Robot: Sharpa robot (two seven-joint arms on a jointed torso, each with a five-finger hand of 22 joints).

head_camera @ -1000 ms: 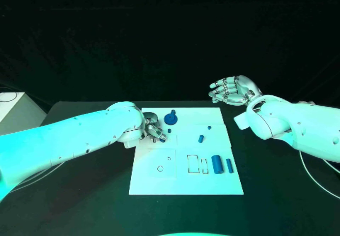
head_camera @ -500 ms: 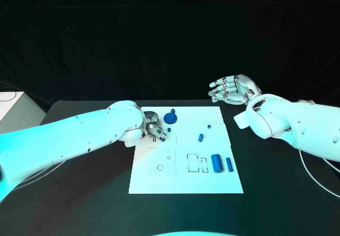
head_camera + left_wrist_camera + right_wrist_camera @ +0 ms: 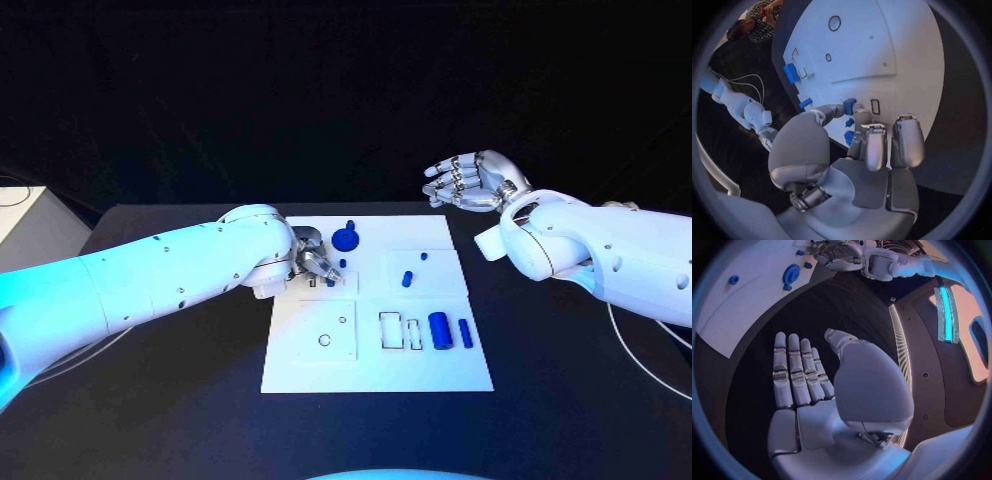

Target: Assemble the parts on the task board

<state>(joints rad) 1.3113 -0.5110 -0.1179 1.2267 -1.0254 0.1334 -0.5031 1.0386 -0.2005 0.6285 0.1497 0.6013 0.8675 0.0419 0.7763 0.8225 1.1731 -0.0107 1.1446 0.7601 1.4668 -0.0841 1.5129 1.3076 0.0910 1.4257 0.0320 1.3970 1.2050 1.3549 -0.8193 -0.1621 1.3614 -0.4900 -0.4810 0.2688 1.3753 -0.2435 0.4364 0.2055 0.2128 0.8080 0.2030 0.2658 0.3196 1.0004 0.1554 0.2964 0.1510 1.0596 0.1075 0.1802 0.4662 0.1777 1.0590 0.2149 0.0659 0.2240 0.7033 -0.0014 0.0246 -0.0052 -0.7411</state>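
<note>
Your left hand (image 3: 315, 258) rests low on the white board's (image 3: 378, 375) far-left part, its fingers (image 3: 874, 146) pinching a small blue part (image 3: 849, 106) just above a slot. Your right hand (image 3: 470, 181) floats off the black surface (image 3: 173, 420) beyond the board's far right corner — fingers apart, holding nothing. More blue pieces lie on the board: a round one (image 3: 348, 238) near the left hand, two cylinders (image 3: 450, 331) toward the right edge.

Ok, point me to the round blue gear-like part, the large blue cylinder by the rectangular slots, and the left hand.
round blue gear-like part (image 3: 346, 238), head view, its disc face.
large blue cylinder (image 3: 441, 330), head view, mid-body.
left hand (image 3: 312, 259), head view, knuckles.
</note>
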